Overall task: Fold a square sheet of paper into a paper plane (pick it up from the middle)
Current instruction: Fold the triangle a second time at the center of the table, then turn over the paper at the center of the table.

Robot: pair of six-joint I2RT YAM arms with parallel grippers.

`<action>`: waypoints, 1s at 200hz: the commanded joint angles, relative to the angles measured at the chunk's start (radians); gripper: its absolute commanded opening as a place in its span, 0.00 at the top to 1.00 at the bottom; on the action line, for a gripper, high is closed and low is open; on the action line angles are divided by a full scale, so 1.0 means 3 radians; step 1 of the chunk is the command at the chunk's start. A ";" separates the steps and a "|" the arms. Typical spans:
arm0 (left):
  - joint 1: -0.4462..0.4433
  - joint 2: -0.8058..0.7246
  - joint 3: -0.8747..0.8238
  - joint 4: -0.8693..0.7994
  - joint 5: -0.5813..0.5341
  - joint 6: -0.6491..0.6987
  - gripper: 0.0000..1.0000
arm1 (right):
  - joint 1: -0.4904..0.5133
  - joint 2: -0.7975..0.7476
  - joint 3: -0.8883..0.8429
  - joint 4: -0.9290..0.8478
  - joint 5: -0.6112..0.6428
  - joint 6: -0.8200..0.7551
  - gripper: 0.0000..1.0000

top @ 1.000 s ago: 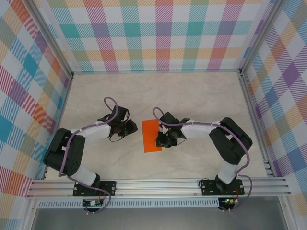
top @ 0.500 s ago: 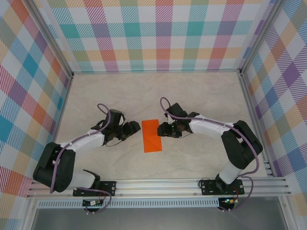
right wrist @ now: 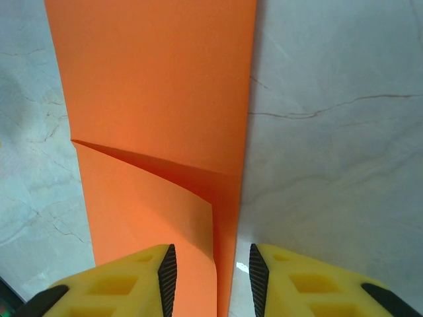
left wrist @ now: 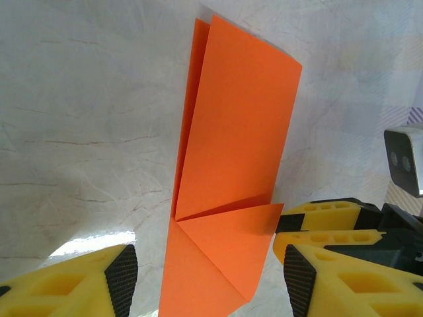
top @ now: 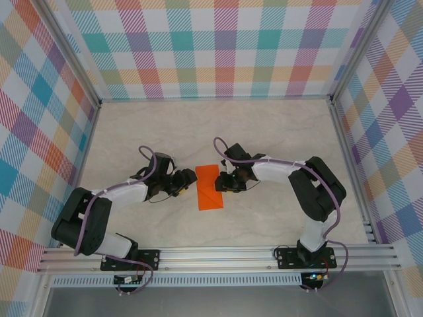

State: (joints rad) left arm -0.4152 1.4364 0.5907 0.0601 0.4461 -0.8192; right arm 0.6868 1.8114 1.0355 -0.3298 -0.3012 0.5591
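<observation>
The left tool (left wrist: 208,274) stands wide spread, a black-padded finger on either side of the folded orange paper (left wrist: 238,132), and it is not clamped on the sheet. The right tool (right wrist: 211,274) is parted only narrowly. Its pads straddle one long edge of the paper with a gap showing between them. The paper lies flat on the marbled tabletop (top: 264,132) between both tools. The wrist views show a triangular corner flap folded over, while from overhead the paper reads as a rectangle with a faint diagonal fold line.
</observation>
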 commanded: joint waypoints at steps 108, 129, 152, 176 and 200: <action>-0.0199 0.0131 0.0035 0.0166 0.0120 -0.0015 0.39 | -0.0089 0.0097 -0.0007 0.0223 -0.0144 0.0050 0.87; -0.0244 0.0155 0.0043 0.0220 0.0153 -0.0021 0.40 | -0.0119 0.0055 -0.0080 0.0279 -0.0136 0.0104 0.88; -0.0285 0.0193 0.0069 0.0260 0.0175 -0.0023 0.42 | -0.0132 0.0053 -0.0108 0.0291 -0.0126 0.0126 0.89; -0.0322 0.0257 0.0120 0.0289 0.0209 -0.0019 0.45 | -0.0137 0.0069 -0.0113 0.0293 -0.0131 0.0143 0.89; -0.0349 0.0339 0.0186 0.0303 0.0235 0.0003 0.50 | -0.0137 0.0082 -0.0113 0.0289 -0.0140 0.0142 0.89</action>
State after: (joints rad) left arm -0.5037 1.5162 0.6071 0.1127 0.4904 -0.8223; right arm 0.6495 1.8400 1.0130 -0.2588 -0.3340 0.5911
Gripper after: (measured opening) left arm 0.511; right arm 0.115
